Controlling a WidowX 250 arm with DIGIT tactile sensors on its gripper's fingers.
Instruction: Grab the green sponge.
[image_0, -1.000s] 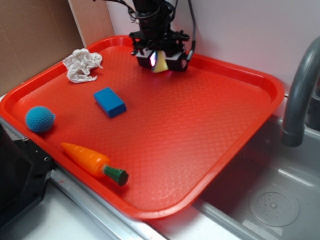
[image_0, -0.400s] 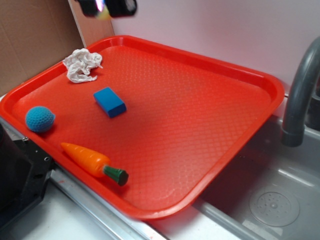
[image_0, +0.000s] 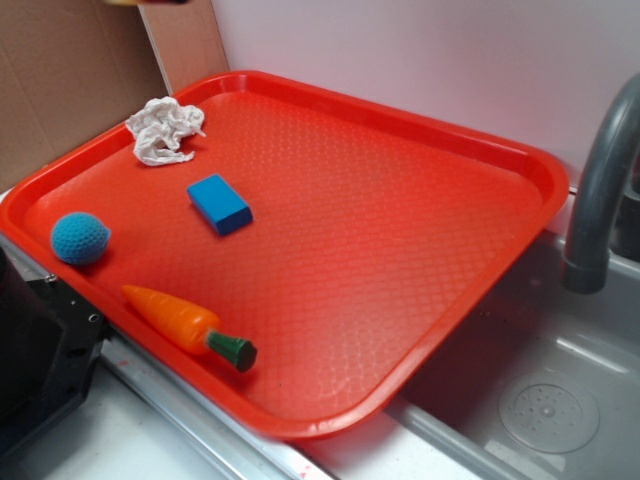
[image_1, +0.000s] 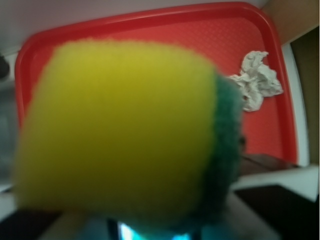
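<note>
The green sponge fills most of the wrist view, blurred and very close, its yellow foam facing me and a dark green scouring layer along its right side. My gripper is shut on it, though the sponge hides the fingers. The sponge hangs high above the red tray. In the exterior view only a sliver of gripper and sponge shows at the top left edge, above the cardboard.
On the red tray lie a blue block, crumpled white paper, a blue knitted ball and a toy carrot. A grey faucet and a sink stand at the right.
The gripper has risen from the tray's back edge with the sponge, moving up and left until almost out of the exterior view. The things on the tray have not moved.
</note>
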